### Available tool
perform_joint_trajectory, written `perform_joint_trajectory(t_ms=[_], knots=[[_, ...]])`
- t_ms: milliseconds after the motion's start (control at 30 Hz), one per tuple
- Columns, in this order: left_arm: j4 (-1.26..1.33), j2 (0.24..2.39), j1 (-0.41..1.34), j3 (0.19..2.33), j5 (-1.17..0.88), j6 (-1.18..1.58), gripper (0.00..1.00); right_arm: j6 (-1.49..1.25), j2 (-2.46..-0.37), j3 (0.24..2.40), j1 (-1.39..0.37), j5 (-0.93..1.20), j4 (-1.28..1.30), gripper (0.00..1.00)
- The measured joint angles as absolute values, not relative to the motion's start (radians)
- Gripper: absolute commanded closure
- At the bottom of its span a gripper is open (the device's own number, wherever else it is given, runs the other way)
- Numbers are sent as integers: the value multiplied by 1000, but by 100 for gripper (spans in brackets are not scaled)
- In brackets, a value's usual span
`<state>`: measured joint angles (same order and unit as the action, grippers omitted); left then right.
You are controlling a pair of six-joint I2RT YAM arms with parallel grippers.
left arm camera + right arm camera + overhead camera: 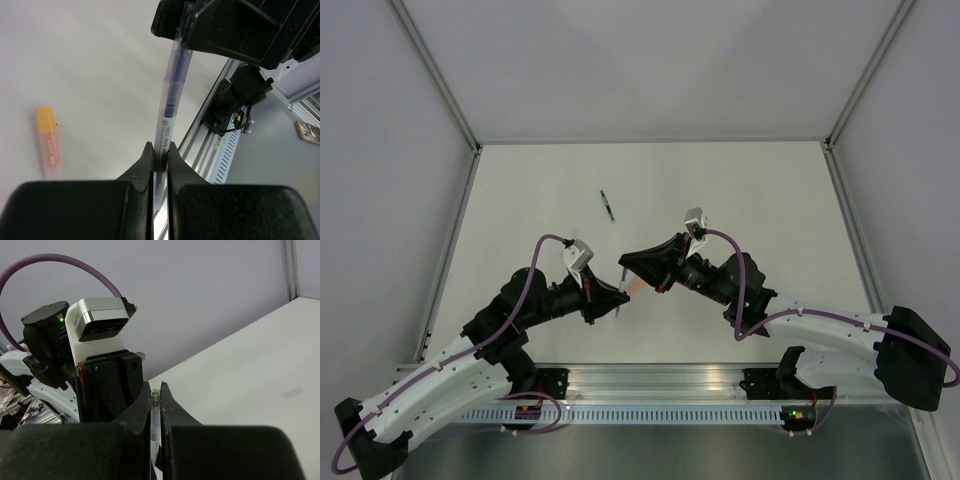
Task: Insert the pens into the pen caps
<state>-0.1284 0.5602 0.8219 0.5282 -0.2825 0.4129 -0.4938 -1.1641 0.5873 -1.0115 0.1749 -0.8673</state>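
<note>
Left gripper (pixel 160 148) is pinched narrow on the lower end of the thin clear pen (pixel 169 107), which is held up off the table (pixel 90 75) and runs straight across to the right gripper (pixel 155 390). The right gripper is clamped tight on the other end, a slightly wider see-through sleeve that I read as the clear cap (pixel 179 60). A seam shows where the sleeve meets the barrel, and purple shows inside it, so the pen looks at least partly in. How deep it sits, can't tell. Step in hand: pressing this pen into its cap. The next move probably needs a straight push along the pen's line, no bending, then one side letting go. Orange pen (pixel 50 147) lies flat on the table just beside, yellow-orange cap (pixel 43 116) apparently on it. Teal pen (pixel 608 205) lies farther back, well apart; its cap state is too small to tell.
</note>
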Motion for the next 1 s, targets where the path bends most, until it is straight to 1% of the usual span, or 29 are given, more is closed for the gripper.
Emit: perform_joint_trajectory(t_ms=[200,333,367,433,533,567,600,667,867,1000], knots=[[-163,583,823,557,-273,409,98,-503,-1176,586,-1011,166,-886,100],[-186,587,823,558,-271,409,98,-501,-1173,589,-1011,157,-851,100],[-191,590,823,558,-271,409,98,-501,-1171,594,-1012,150,-830,93],[-191,598,822,557,-271,409,98,-497,-1162,616,-1014,130,-767,88],[-183,616,821,556,-262,412,98,-473,-1149,669,-1026,86,-635,69],[-176,620,818,555,-253,415,98,-464,-1148,691,-1032,69,-583,58],[-165,625,812,554,-233,420,98,-453,-1147,712,-1039,56,-533,52],[-146,631,796,546,-183,432,98,-430,-1147,758,-1057,33,-427,44],[-157,656,782,510,-86,464,98,-400,-1137,888,-1074,-136,-223,36],[-198,741,781,519,-9,490,98,-393,-1058,878,-1069,-232,-141,34]])
